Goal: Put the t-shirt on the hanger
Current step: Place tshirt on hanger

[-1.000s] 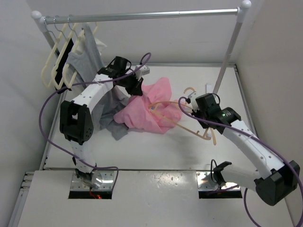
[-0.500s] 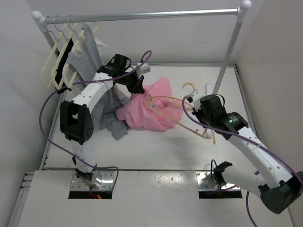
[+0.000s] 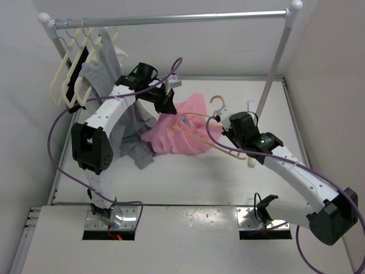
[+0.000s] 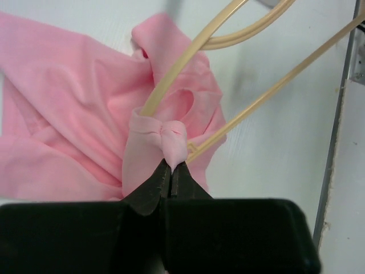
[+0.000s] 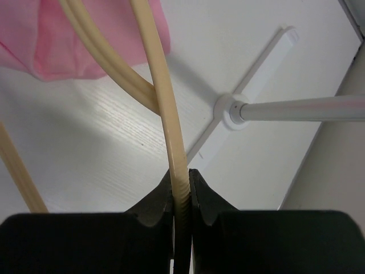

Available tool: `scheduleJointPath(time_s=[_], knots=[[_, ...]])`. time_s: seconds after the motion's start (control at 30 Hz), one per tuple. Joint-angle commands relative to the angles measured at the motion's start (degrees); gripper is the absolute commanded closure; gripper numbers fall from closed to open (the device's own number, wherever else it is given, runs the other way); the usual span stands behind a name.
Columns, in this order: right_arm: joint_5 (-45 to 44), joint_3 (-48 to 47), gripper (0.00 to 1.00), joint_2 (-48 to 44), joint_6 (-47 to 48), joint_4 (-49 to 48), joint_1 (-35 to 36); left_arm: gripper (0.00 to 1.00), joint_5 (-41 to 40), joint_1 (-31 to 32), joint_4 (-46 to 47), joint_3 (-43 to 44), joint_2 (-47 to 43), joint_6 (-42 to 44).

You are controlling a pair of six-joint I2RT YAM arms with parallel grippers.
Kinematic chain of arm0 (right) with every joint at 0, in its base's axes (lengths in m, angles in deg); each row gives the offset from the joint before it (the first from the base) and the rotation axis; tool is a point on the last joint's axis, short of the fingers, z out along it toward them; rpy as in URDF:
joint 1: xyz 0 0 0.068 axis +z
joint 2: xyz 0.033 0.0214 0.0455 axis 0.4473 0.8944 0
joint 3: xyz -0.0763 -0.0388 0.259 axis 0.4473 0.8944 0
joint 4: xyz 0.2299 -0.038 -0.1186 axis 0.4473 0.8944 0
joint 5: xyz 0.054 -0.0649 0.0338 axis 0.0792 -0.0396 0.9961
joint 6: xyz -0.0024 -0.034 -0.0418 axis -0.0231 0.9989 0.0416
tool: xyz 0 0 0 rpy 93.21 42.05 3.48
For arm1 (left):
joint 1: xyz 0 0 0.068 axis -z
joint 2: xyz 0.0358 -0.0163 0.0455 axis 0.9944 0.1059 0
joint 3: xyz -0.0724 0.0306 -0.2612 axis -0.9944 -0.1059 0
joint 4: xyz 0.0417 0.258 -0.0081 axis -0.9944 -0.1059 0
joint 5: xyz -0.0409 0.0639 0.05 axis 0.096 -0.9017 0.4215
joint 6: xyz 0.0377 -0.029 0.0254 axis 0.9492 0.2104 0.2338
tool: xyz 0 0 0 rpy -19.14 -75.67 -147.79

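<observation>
White counter [image 3: 188, 182], white walls, a metal garment rack [image 3: 171, 20] across the far end. The rack's right post [image 3: 274, 63] was the reference.

T-shirt [image 3: 171, 137]: pink, bunched on the counter left of the post, well apart from it. A small blue label [image 3: 184, 121] showed in the top view, too small to read.

Hanger [image 3: 199, 137]: peach, lying between t-shirt and post, hook end nearer the post, its other end inside the pink cloth.

Left tool [image 4: 170, 166], on the t-shirt's side away from the post: wrist view showed the fingers pressed together on a pinch of pink fabric, with a hanger rod passing through the fold just above.

Right tool [image 5: 181, 177], near the post: jaws clamped on a ribbed stretch of hanger rod.

The right wrist view showed the post's white bar-shaped foot [image 5: 228, 111]. Only the top view showed the gray garment [image 3: 100, 68] and cream hangers [image 3: 65, 80] hung at the rack's end farthest from the post.
</observation>
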Motion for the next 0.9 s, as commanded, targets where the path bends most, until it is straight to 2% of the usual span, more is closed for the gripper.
scheduleJointPath(time_s=[0.0,0.13,0.27,0.43,0.6,0.77,0.87], knots=[[-6.19,2.87,1.00,-0.72,1.26,-6.58,0.33,1.00,4.97,0.39,-1.21,4.70,-3.89,0.40],[-12.95,3.58,1.00,0.41,1.87,-9.66,0.33,1.00,6.20,0.39,-2.54,4.70,-3.90,2.42],[-14.02,-0.45,1.00,3.14,1.87,-10.37,0.85,1.00,1.91,0.92,-5.43,4.70,-3.90,5.50],[-7.01,-4.50,1.00,1.21,5.12,-7.92,0.86,1.00,-5.83,0.92,-6.05,4.70,-3.37,8.67],[2.40,-5.65,1.00,-5.63,7.49,-2.82,0.86,1.00,-16.89,0.92,1.48,2.34,-3.37,7.35],[-1.36,-2.83,1.00,-7.23,7.50,-2.11,0.86,1.00,-19.38,1.44,3.97,0.32,-5.21,9.00],[-2.86,-1.61,1.00,-5.65,8.98,-5.35,0.86,1.00,-16.84,1.45,2.66,-0.91,-5.74,10.94]])
